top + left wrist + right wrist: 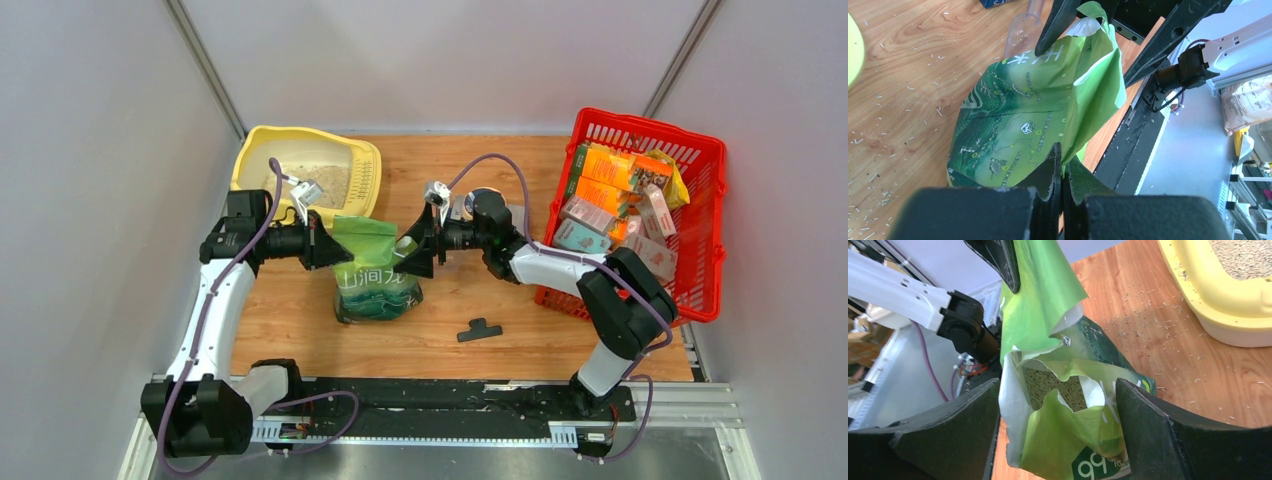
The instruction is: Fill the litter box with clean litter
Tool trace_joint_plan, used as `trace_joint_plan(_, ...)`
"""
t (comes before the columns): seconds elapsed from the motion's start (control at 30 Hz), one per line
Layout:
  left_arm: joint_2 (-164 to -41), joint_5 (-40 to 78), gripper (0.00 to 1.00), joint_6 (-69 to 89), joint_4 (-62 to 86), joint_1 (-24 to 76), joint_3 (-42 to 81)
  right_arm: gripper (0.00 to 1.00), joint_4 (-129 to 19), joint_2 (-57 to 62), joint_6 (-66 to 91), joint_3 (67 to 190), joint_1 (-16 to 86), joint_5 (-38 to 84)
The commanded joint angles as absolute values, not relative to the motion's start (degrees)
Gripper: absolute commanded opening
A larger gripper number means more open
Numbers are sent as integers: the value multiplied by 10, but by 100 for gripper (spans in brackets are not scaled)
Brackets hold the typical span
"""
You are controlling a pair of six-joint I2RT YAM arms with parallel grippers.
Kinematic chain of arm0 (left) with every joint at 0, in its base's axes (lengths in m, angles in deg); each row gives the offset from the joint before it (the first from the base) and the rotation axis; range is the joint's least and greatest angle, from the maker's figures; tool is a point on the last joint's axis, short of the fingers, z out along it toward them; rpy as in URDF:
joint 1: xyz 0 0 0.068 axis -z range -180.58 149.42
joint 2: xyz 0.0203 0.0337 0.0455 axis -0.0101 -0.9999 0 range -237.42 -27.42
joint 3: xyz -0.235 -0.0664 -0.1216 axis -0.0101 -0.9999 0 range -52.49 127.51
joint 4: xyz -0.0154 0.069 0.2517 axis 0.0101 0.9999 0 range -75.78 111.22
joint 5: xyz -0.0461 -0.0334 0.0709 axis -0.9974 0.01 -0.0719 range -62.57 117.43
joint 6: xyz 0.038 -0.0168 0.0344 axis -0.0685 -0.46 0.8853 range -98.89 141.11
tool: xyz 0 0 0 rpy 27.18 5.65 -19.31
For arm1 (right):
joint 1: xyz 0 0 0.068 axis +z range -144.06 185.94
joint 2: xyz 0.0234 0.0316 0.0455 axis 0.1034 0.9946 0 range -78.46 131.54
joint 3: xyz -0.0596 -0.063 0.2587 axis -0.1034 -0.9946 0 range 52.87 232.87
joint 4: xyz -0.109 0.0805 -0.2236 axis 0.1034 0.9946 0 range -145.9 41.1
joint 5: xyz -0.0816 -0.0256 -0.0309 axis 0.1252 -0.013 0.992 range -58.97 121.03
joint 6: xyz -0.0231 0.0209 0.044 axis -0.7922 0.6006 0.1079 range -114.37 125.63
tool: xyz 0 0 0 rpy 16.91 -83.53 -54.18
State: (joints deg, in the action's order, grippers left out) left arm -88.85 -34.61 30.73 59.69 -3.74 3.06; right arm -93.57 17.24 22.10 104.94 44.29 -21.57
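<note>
The green litter pouch (375,280) stands on the wooden table between my two grippers, its top torn open. My left gripper (330,243) is shut on the pouch's top left edge; in the left wrist view the jaws (1064,160) pinch a fold of the green film (1018,115). My right gripper (412,252) is open, its fingers either side of the pouch's right top flap (1048,305). Pale litter granules (1048,385) show inside the mouth. The pale yellow litter box (262,135) sits at the back left with some litter (320,180) in it.
A red basket (700,150) with orange and pink cartons stands at the right. A small black part (480,330) lies on the table in front of the pouch. Loose granules are scattered on the wood (1148,310) near the litter box wall (1218,305).
</note>
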Motion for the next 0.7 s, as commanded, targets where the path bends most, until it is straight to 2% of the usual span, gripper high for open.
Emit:
trace_joint_plan(0.0,-889,-354,0,335,608,-46,58,83,-1018,173,311,1059,443,-227)
trace_joint_plan(0.2,-889,-346,0,327,588,-58,49,73,-1049,172,371,1048,448,-232)
trace_joint_plan(0.67,-887,-353,0,317,576,-69,39,66,-1037,186,416,1037,465,-163)
